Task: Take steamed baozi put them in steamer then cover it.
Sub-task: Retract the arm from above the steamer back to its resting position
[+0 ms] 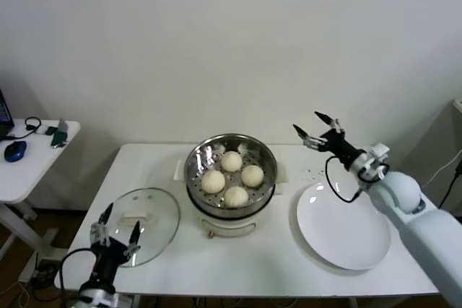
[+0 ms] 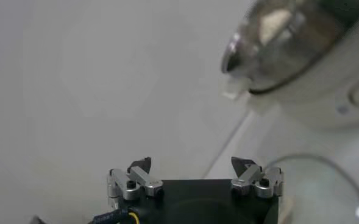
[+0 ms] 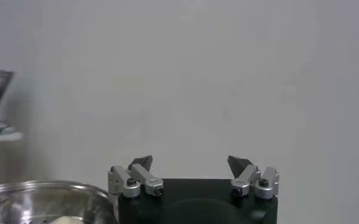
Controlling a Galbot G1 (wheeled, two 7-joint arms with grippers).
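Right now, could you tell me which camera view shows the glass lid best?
The head view: the whole glass lid lies flat on the table beside the steamer, its pale handle visible, near the open left tool. The left wrist view shows only part of the lid, and the right wrist view doesn't show it.

— Any writing, brand or number to read anywhere here?

— None I can make out. The pot base (image 1: pixel 229 223) under the steel basket shows a small dark spot at its lower front, too tiny to read.

— And the side bench (image 1: pixel 29 160) at the far left of the frame?

— A few small items lie on it, but no legible lettering on any of them.
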